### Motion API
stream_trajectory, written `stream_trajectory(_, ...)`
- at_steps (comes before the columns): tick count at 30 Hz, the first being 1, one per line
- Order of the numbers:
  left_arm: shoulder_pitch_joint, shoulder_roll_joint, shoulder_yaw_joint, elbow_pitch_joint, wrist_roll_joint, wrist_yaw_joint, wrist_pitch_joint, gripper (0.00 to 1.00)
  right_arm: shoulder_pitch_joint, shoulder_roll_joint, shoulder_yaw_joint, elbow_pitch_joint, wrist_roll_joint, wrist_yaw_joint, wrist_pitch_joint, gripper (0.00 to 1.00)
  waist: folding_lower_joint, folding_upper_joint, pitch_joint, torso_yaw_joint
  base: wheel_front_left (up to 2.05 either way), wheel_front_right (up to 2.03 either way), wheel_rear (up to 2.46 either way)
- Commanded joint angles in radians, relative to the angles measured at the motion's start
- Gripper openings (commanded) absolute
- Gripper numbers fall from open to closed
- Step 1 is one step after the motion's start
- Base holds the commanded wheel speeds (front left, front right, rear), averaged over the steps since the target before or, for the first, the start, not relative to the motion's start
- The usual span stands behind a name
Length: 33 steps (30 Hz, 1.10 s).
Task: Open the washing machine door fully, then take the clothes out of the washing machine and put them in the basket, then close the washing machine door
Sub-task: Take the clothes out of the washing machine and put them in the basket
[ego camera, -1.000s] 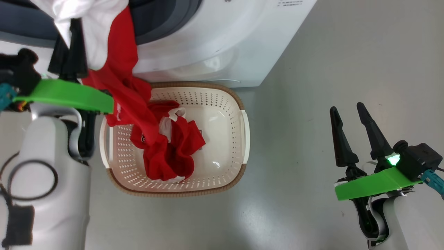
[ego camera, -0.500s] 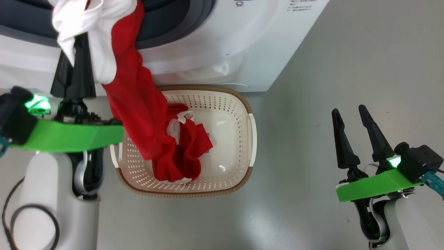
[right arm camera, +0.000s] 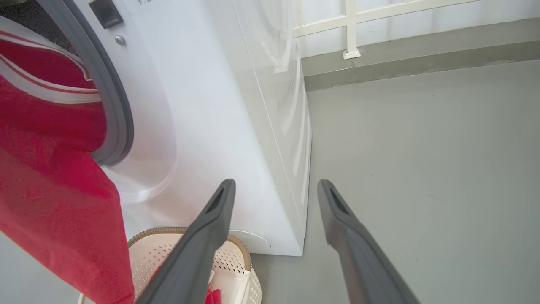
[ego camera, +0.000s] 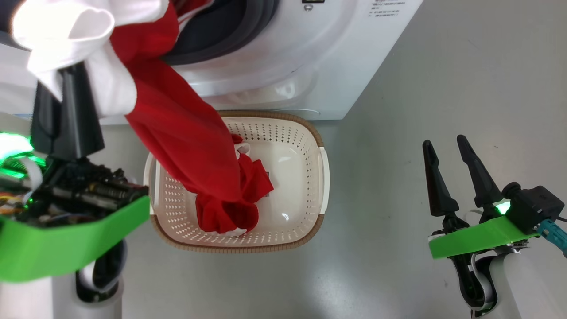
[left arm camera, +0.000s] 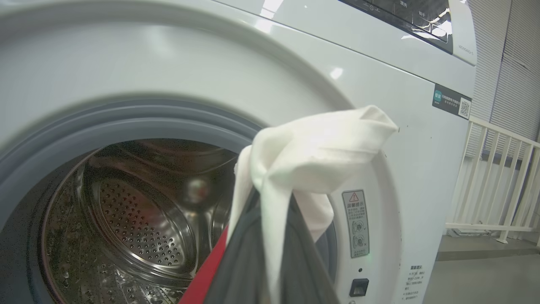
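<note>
My left gripper [ego camera: 66, 84] is raised in front of the washing machine [ego camera: 310, 57] and shut on a red and white garment [ego camera: 177, 128]. In the left wrist view the garment's white part [left arm camera: 312, 147] is bunched over the dark fingers [left arm camera: 253, 261], before the steel drum [left arm camera: 139, 219] and grey gasket [left arm camera: 126, 114]. The red part hangs down into the basket [ego camera: 305, 146], onto a red garment [ego camera: 252, 177] lying there. My right gripper [ego camera: 444, 141] is open and holds nothing, above the floor to the right. The door is out of view.
Bare grey floor [ego camera: 421, 79] spreads to the right of the machine and basket. A white railing [right arm camera: 350, 25] stands behind the machine along the wall. The basket [right arm camera: 236, 257] sits tight against the machine's front.
My left gripper has risen toward the camera, lifting the garment higher; its red end still drapes into the basket. The view shifted slightly. The right arm has stayed put.
</note>
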State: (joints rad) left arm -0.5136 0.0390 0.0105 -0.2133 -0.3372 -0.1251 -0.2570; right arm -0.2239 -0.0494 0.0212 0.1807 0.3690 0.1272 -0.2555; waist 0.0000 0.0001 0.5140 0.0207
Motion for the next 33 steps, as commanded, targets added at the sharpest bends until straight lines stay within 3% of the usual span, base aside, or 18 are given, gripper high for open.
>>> stream_trajectory(1, 0.023, 0.019, 0.029, -0.049, 0.007, -0.005, -0.005, 0.00, 0.022, -0.001, 0.026, -0.019, -0.008, 0.003, -0.006, 1.00, 0.0000, -0.0001, 0.000, 0.000, 0.00, 0.00, 0.00)
stream_trajectory(7, 0.039, 0.013, 0.031, -0.152, 0.004, -0.006, -0.005, 0.00, 0.018, -0.001, 0.029, -0.018, -0.009, 0.003, -0.006, 1.00, 0.0000, -0.0001, 0.002, -0.001, 0.00, 0.00, 0.00)
stream_trajectory(12, 0.070, 0.012, 0.004, -0.093, 0.004, -0.006, -0.005, 0.00, 0.019, -0.001, 0.033, -0.017, -0.009, 0.003, -0.006, 1.00, 0.0000, -0.0001, 0.004, -0.003, 0.00, 0.00, 0.00)
stream_trajectory(33, 0.003, 0.045, -0.130, 0.592, 0.046, -0.006, -0.005, 0.00, -0.013, -0.001, 0.039, -0.033, 0.003, 0.003, -0.006, 1.00, 0.0000, -0.0001, 0.081, -0.034, 0.00, 0.00, 0.00)
